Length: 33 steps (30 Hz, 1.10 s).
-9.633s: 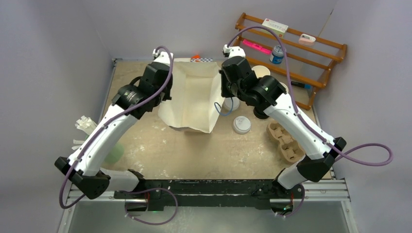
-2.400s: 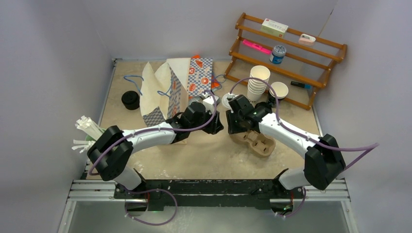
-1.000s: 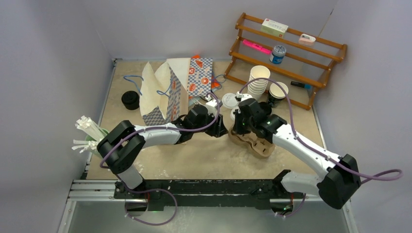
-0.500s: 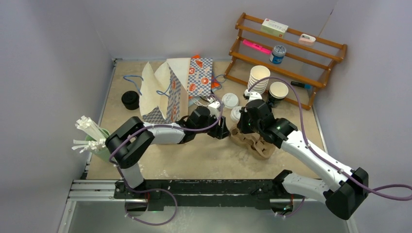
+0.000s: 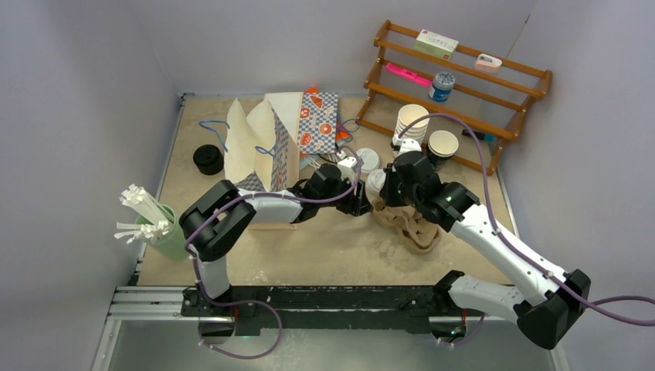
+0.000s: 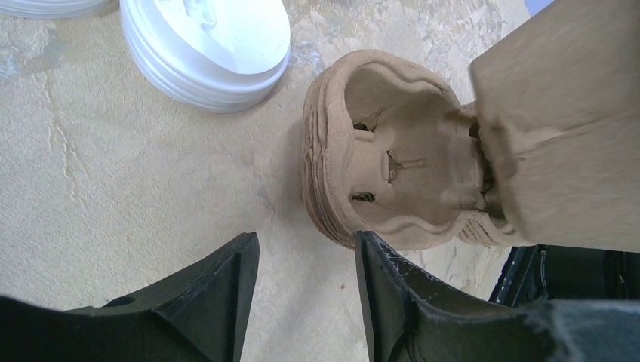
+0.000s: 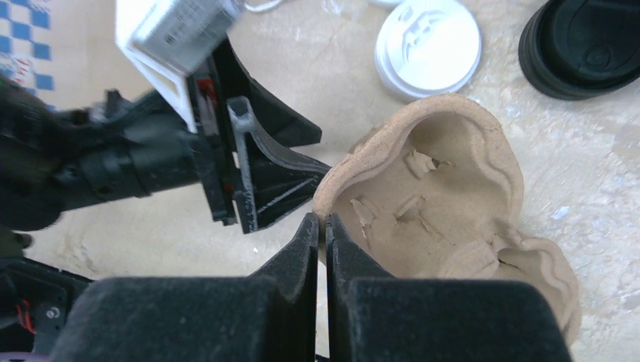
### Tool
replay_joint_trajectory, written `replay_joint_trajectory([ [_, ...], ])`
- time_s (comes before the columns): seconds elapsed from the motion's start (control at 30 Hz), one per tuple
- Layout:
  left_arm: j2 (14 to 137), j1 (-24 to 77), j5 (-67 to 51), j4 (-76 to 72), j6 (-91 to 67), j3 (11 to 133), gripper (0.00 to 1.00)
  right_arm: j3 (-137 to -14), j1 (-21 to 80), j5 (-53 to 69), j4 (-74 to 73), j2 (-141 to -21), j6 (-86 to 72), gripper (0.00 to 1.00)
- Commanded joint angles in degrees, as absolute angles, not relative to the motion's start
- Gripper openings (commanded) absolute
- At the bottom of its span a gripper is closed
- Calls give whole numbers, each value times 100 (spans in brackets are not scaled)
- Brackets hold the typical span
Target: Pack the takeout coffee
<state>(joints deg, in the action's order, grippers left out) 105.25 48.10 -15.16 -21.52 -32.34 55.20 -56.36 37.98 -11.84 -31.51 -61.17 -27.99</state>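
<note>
Left gripper (image 6: 304, 249) above mottled beige tabletop (image 6: 113, 188)

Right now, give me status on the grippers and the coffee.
Left gripper open beside carrier. Right gripper shut at carrier rim. Carrier empty; stack of black lids beyond it, untouched. White lid close by.
</note>
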Motion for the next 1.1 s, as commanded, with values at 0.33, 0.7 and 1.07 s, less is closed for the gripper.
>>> replay_joint_trajectory([
  [0.33, 11352, 5345, -1364, -2454, -3227, 6519, 39, -7685, 3823, -1717, -4393, -6094, -2545, 0],
  [0.7, 11848, 5568, -1862, -2829, -3546, 7304, 36, -8024, 3827, -2420, -5079, -5815, -2860, 0],
  [1.07, 9147, 5528, 345, 64, -2066, 6761, 43, -7665, 3826, -2112, -4649, -5903, -2772, 0],
])
